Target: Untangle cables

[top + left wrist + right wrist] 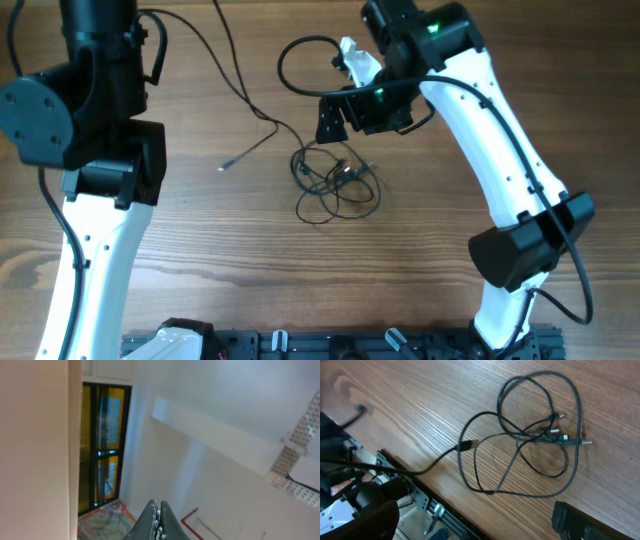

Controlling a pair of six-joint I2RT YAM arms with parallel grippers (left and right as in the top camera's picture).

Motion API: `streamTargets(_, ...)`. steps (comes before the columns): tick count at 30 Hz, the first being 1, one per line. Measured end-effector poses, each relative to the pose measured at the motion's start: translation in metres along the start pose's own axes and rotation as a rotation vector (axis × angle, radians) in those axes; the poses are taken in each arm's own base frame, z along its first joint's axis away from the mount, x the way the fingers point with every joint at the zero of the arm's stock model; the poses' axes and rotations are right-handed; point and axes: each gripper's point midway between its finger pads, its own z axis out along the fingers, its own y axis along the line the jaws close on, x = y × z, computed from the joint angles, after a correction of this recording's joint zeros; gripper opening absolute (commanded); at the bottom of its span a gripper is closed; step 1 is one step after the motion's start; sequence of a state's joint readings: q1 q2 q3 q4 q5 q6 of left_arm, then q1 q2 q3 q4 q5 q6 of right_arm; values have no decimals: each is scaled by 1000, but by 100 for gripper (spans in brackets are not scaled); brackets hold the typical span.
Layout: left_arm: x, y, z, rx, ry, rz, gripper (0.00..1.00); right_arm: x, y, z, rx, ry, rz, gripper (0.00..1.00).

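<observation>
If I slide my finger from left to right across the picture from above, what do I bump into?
Left arm → loose cable end → tangled cables → right arm.

Left arm (95, 215) pointing its wrist upward, left fingers (150, 519) pressing together, right arm (497, 150) reaching inward and angling down, right fingers (572, 521) standing wide apart.
</observation>
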State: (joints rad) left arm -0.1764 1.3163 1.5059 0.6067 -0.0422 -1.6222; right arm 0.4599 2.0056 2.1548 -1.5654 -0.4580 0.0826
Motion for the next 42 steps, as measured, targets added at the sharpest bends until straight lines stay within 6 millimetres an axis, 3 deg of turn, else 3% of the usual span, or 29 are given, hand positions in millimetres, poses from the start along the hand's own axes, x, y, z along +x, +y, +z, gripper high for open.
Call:
streamTargets(7,-52,-6,-2,13,-167,73,4,2,-8,3,46,13,40,100)
streamTargets(10,-70,-11,-4,23,-214,105,4,2,-9,14,49,25,36,100)
streamTargets(14,-83,-8,-6,4,-246,127,4,5,-7,54,19,60,17,100)
streamTargets(20,-102,21,-11,-129,-285,151,4,27,-2,124,-77,144,7,100)
streamTargets(24,-101,48,-15,-249,-254,175,4,34,-2,136,-94,170,36,100)
streamTargets(29,-92,82,-24,-405,-161,255,4,28,-1,134,-110,144,60,100)
streamTargets(33,-82,102,-31,-497,-52,388,4,22,-4,116,-87,91,81,100)
streamTargets(37,-75,117,-39,-564,56,540,4,14,-10,74,-13,-32,97,100)
streamTargets(42,-71,155,-64,-719,229,748,4,16,-3,9,41,-207,76,100)
